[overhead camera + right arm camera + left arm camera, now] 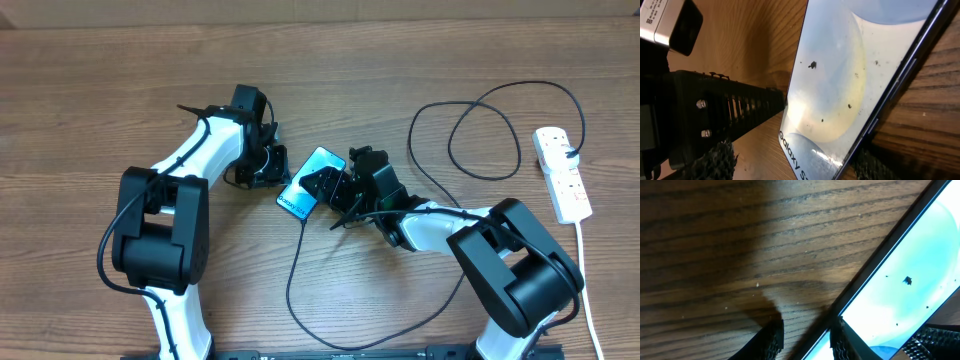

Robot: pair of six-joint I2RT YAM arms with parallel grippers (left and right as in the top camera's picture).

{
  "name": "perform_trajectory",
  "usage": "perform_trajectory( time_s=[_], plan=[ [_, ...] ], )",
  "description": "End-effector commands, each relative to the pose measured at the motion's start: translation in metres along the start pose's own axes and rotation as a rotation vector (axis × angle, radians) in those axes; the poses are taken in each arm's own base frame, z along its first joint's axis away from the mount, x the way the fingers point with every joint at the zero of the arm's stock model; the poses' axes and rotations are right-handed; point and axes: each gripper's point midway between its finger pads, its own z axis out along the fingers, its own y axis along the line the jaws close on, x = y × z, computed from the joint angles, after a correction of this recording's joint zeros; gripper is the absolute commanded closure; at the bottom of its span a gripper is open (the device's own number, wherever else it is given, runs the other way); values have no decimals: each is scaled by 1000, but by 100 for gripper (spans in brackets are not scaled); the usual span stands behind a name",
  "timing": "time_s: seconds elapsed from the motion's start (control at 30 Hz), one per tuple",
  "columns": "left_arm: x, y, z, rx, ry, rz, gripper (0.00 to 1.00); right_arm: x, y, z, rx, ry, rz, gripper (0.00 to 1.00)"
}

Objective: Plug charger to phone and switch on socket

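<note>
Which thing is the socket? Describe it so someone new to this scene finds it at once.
Go to the right edge of the wooden table in the overhead view. There lies the socket, a long white power strip with a black plug in it and a white cord trailing away. Its neighbour, the looping charger cable, is thin and black; the socket alone is white and boxy.
</note>
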Motion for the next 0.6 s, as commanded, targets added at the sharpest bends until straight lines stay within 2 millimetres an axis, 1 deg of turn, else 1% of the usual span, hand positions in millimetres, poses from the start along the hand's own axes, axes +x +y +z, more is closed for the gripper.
perform_trajectory(
  time_s=[0.0, 0.17, 0.23, 0.37, 0.57],
  plan=[
    [50, 57, 50, -188, 174, -49, 67, 18, -58, 9, 162, 20, 47, 23],
    [62, 63, 58, -202, 191, -53, 67, 17, -56, 9, 152, 15, 42, 23],
    [65, 66, 59, -210, 196, -53, 66, 15, -53, 10, 141, 9, 36, 18],
    [66, 66, 60, -210, 198, -53, 66, 14, -50, 10, 127, 4, 5, 18],
    [66, 66, 60, -209, 197, -53, 66, 14, -56, 17, 125, 4, 13, 20]
  ],
)
